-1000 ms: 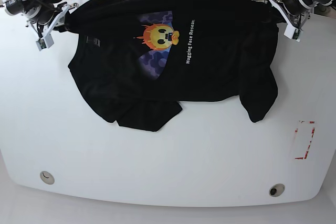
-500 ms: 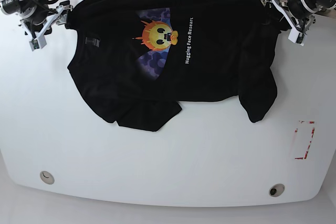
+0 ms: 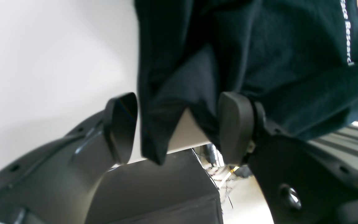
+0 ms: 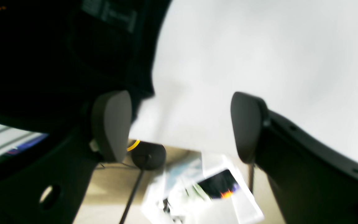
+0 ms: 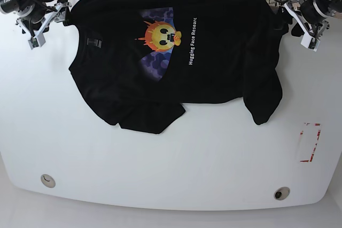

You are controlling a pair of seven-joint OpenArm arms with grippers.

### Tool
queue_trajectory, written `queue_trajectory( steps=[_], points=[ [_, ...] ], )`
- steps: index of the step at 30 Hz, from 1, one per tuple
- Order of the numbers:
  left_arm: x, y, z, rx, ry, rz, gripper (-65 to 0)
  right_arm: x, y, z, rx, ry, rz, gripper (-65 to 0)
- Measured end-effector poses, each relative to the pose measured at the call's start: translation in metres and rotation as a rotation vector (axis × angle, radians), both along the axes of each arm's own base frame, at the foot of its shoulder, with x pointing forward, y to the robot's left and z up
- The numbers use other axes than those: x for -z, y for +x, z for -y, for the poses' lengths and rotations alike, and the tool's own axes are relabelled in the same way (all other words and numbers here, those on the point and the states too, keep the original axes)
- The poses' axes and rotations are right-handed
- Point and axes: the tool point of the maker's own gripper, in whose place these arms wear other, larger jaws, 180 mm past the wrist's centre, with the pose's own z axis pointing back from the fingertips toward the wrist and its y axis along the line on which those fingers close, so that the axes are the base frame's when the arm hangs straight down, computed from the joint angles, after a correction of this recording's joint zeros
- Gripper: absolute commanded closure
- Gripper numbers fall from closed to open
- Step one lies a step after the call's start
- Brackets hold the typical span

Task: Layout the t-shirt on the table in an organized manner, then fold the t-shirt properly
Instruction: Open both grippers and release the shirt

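— Where is the t-shirt (image 5: 176, 52)?
— Spread across the far half of the white surface (image 5: 160, 169), print side up, upper edge hanging over the far rim. Sun-face print (image 5: 162, 36) left of middle, white lettering (image 5: 192, 41) just right of the print, running sideways. One sleeve (image 5: 264, 105) trailing toward the near side at the shirt's right; a rumpled fold (image 5: 144, 116) of cloth at its lower left.

— And the end effectors?
— Left end effector (image 5: 305, 28) just off the shirt's far right corner, released, pads spread. From the left wrist camera: black cloth (image 3: 172, 102) hanging between the two dark pads (image 3: 121, 124), touching one pad, not pinched. Right end effector (image 5: 41, 22) at the shirt's far left corner, also released. From the right wrist camera: wide gap between the pads (image 4: 112, 124), bare white surface showing through, shirt edge (image 4: 57, 62) beside one pad only.

— Anything else near the shirt?
— Red tape mark (image 5: 310, 142) well to the shirt's lower right. Two small round holes (image 5: 48, 180) near the front edge, well apart from the shirt.
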Motion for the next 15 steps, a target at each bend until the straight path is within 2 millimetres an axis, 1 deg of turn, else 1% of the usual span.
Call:
queue_trajectory(
  steps=[3, 7, 10, 15],
  points=[
    [-0.004, 0.004, -0.006, -0.013, 0.012, 0.015, -38.6, 0.004, -0.010, 0.013, 0.017, -0.069, -0.055, -48.2],
    [-0.011, 0.020, -0.007, -0.016, 0.015, 0.058, -38.6, 0.004, -0.008, 0.013, 0.019, -0.070, -0.048, -48.2],
    [-0.019, 0.031, -0.010, -0.022, 0.014, 0.100, -38.6, 0.000, 0.001, 0.013, 0.025, -0.067, -0.011, -48.2],
    [-0.031, 0.047, -0.021, -0.055, 0.043, 0.151, -38.6, -0.014, 0.026, 0.025, 0.064, -0.092, 0.070, -48.2]
  ],
)
